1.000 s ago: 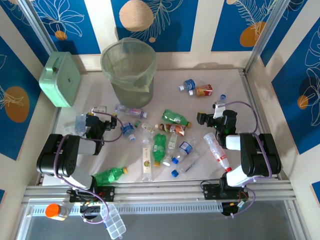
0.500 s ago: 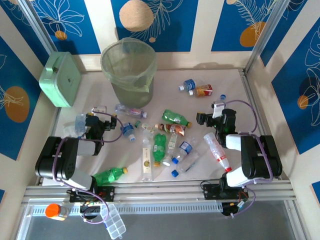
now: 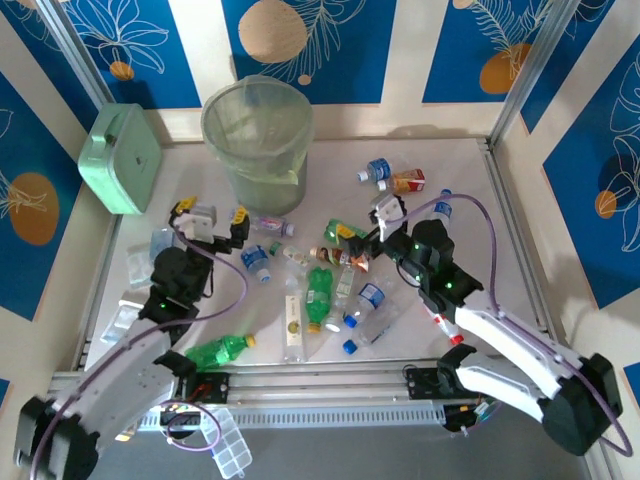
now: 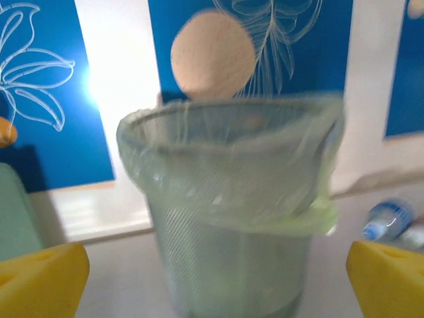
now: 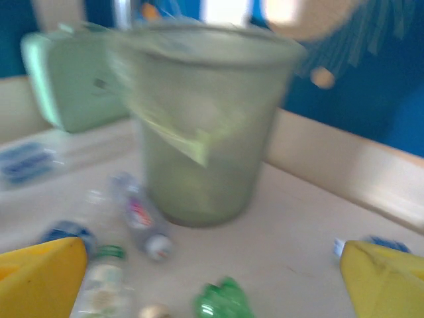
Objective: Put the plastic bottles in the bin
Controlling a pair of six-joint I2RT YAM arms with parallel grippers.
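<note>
The bin (image 3: 258,140) stands at the back of the table, lined with a pale-green bag. Several plastic bottles lie scattered in the middle, among them a green one (image 3: 320,292), another green one (image 3: 222,350) near the front and a clear one (image 3: 265,224) by the bin's foot. My left gripper (image 3: 211,215) hangs open just left of that clear bottle, facing the bin (image 4: 232,218), holding nothing. My right gripper (image 3: 365,222) is open over the bottles in the middle. The blurred right wrist view takes in the bin (image 5: 199,132), a clear bottle (image 5: 142,218) and a green bottle (image 5: 222,301).
A mint-green box (image 3: 120,158) leans at the back left. Two bottles (image 3: 376,170) lie at the back right, and a red-capped one (image 3: 440,310) lies under the right arm. A metal rail (image 3: 320,385) runs along the front, with a clear compartment case (image 3: 228,445) below it.
Both arms have unfolded and reached out. The left gripper moved up toward the bin, and the right gripper swung left over the middle bottles. Both stayed open.
</note>
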